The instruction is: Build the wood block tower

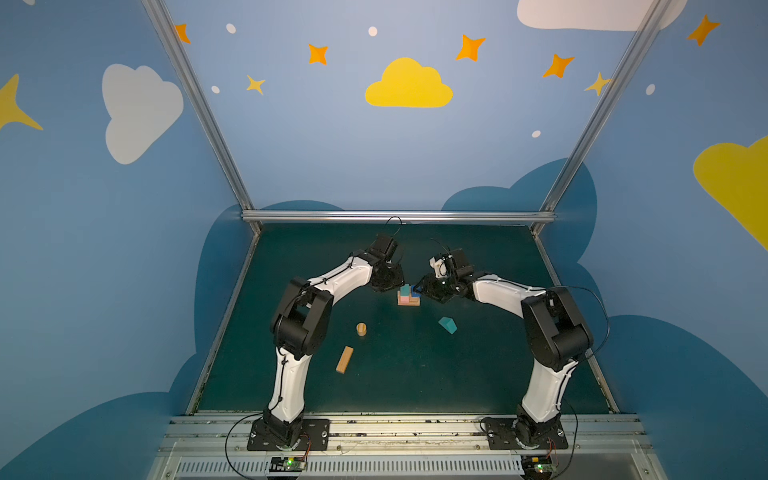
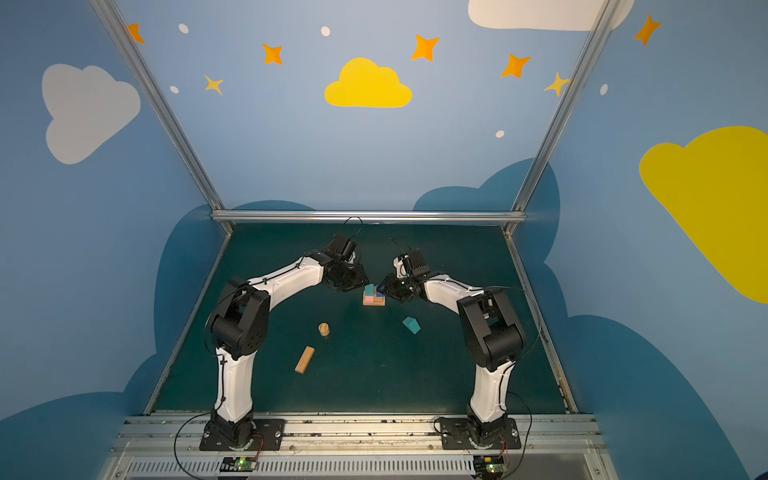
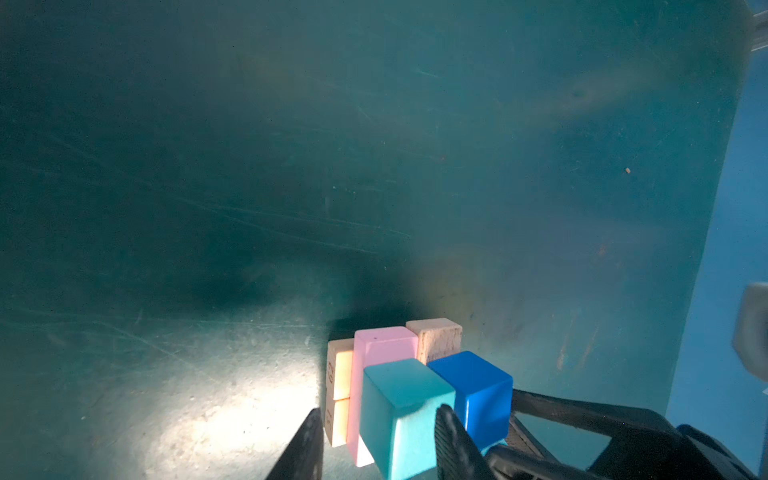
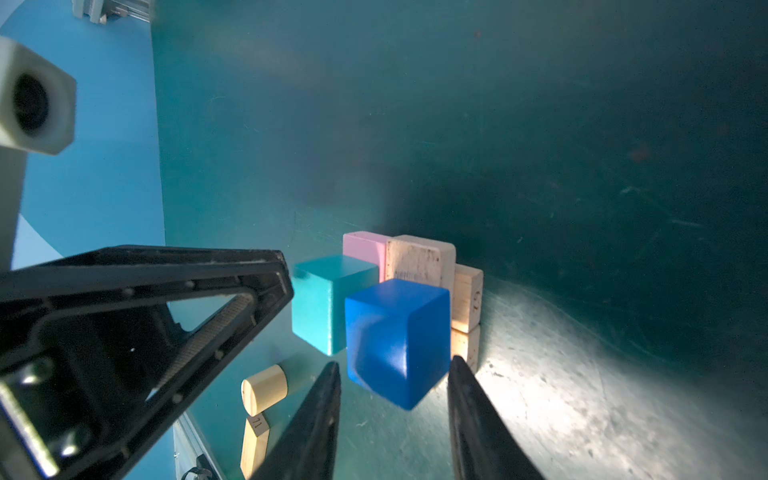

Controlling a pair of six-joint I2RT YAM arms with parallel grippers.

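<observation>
Centrally, in both top views, the wood block tower [image 1: 409,296] [image 2: 374,296] of tan, pink, teal and blue pieces stands on the dark green desk [image 1: 415,374]. The left end effector [image 1: 400,281] and the right end effector [image 1: 419,290] are close on either side of it.

From the left wrist, the left end effector [image 3: 378,419] has its jaws apart around the teal wooden cube [image 3: 399,395]; I cannot tell whether they grip it.

From the right wrist, the right end effector [image 4: 392,365] has its jaws apart flanking the blue wooden cube [image 4: 395,332]; again I cannot tell whether they grip it.

Dim, hazy wrist views; bright glare patches on the table [image 3: 232,411].
</observation>
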